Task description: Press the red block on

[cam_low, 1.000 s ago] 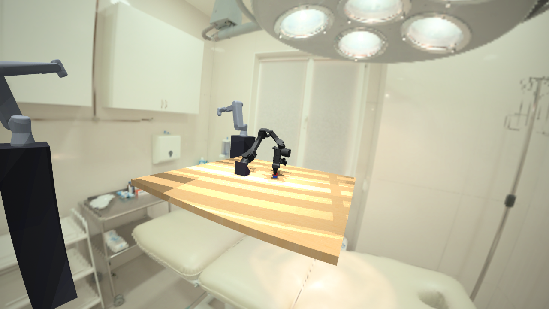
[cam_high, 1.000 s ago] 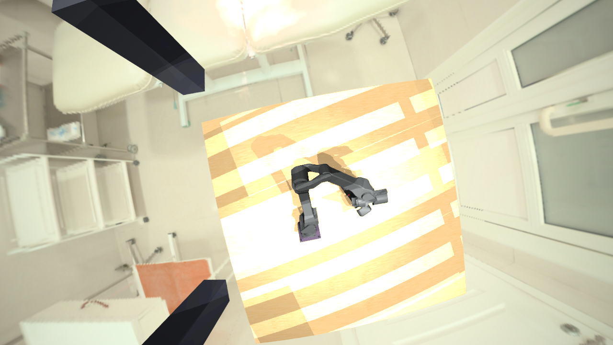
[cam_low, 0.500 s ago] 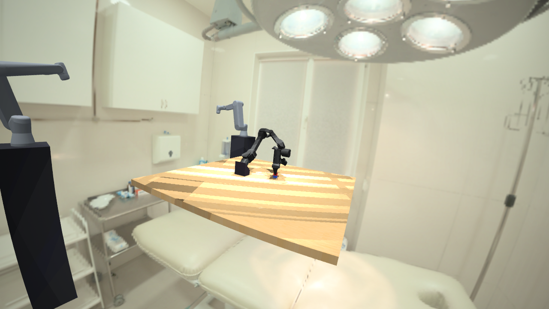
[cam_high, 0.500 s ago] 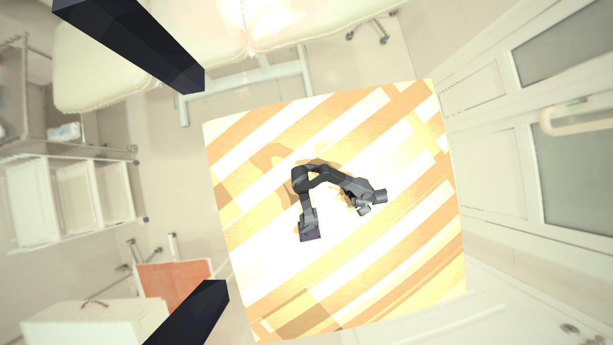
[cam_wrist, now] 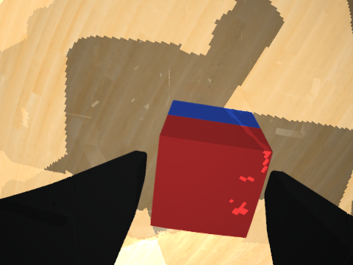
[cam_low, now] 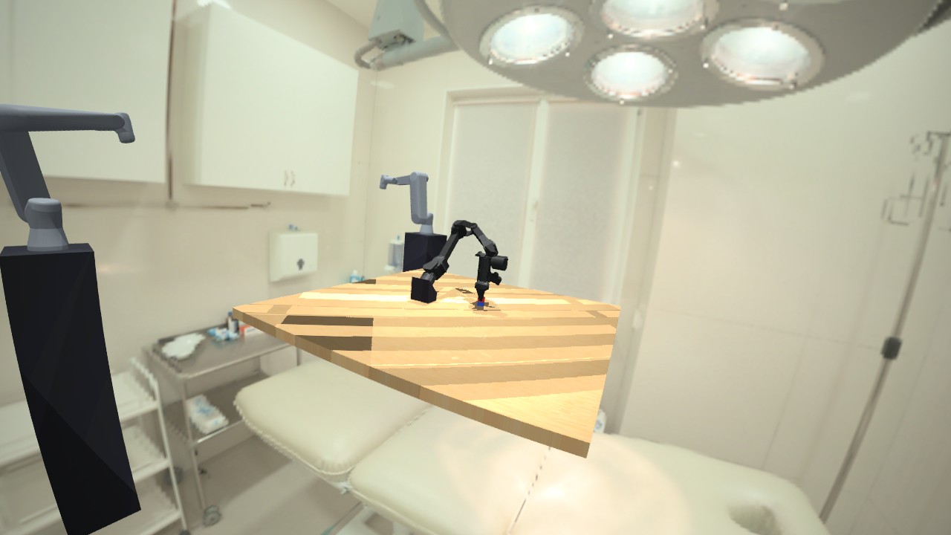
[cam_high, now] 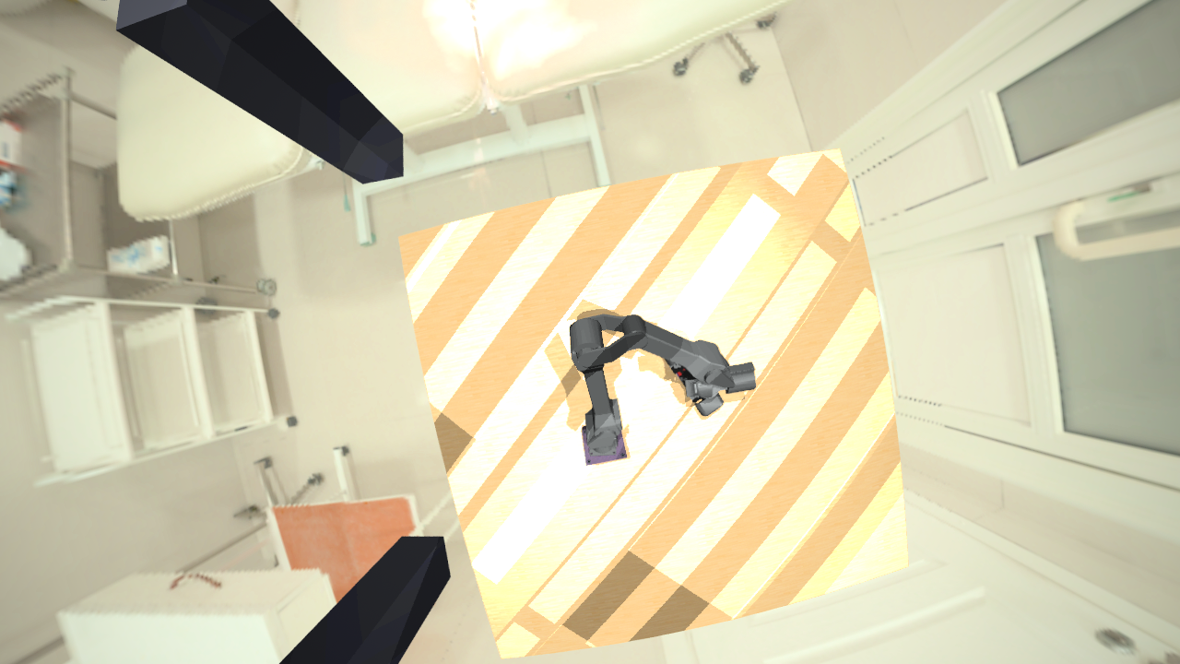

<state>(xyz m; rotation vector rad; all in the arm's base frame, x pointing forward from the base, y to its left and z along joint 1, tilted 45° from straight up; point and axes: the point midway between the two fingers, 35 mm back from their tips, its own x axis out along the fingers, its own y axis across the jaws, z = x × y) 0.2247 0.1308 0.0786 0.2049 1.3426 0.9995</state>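
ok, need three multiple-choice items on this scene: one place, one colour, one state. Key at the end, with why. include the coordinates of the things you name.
1. Where is the red block [cam_low: 481,300] [cam_wrist: 209,184]?
A) on the table beside the blue block
B) on top of the blue block [cam_low: 481,305] [cam_wrist: 214,113]
C) under the blue block

2. What colour are the gripper's [cam_low: 481,300] [cam_wrist: 206,173] fingers?
A) black
B) white
C) orange

3. How does the gripper stand?
A) shut on the blue block
B) shut on nothing
C) open around the red block

Key:
1 B: the exterior view shows red above blue, blue at table level.
2 A: both fingers look black in the wrist view.
3 C: the wrist view shows a gap between each fingertip and the red block.
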